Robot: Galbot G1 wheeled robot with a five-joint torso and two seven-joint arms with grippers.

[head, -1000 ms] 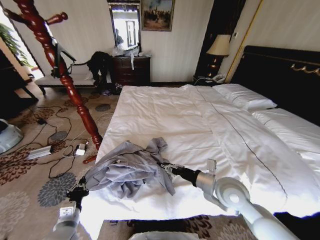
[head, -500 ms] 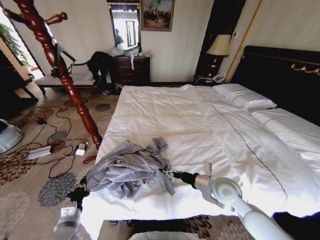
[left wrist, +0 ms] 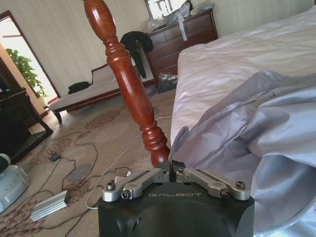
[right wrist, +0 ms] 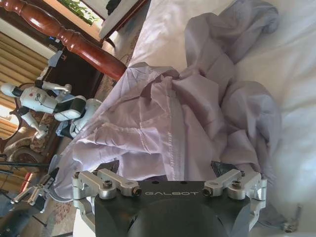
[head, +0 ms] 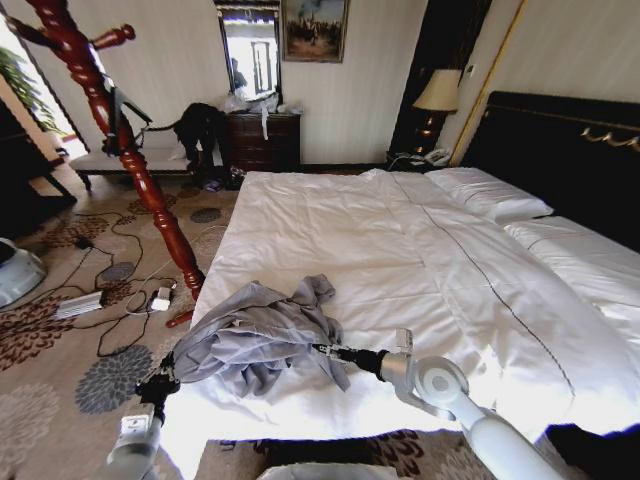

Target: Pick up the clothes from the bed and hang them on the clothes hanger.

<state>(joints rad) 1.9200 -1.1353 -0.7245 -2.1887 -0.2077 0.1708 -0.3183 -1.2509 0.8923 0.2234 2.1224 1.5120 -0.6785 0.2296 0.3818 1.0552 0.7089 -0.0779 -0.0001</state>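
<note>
Bedroom, patterned carpet, wide white bed (head: 420, 250) ahead. Grey-blue clothes (head: 262, 335) heaped crumpled at bed's near left corner. Wooden coat stand (head: 130, 150) on floor left of bed. Our left hand (head: 160, 383) at heap's outer edge, fingers pinched on fabric fold. Our right hand (head: 318, 349) at heap's inner edge, fingers spread wide, nothing held. We judge pick-up step underway; next move calls for right hand closing on fabric before lifting.

Clothes (head: 262, 335): thin soft cloth, matt, crumpled, stitched seams. Bed (head: 330, 230): white cloth duvet, smooth, slight sheen. Coat stand (head: 130, 150) at 10 o'clock: turned wood, glossy reddish varnish. Left gripper (left wrist: 173, 167), right gripper (right wrist: 166, 170): brushed silver metal linkages, matt black housing. Carpet (head: 60, 330): patterned, matt.
</note>
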